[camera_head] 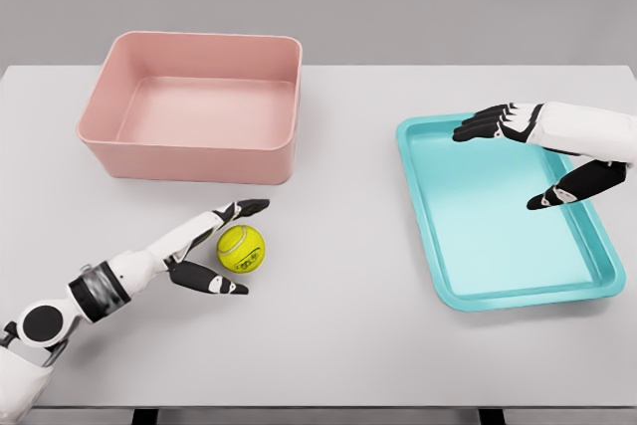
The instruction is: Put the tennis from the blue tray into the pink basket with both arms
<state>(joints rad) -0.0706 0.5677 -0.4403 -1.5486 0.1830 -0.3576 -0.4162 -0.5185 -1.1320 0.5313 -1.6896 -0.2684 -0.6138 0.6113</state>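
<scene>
Fuzzy round tennis ball [240, 248] on table, left hand [211, 246] spread around it, right hand [537, 151] open over glossy blue tray [448, 276]

The right arm [597, 131] is cut by the picture's right edge beside the tray [587, 291], so only its hand and forearm show. The left arm [60, 320] leaves at the lower left corner. The print on the ball [241, 247] is too small to read.

The tennis ball [240, 247] carries a dark printed mark — too small to read.
</scene>
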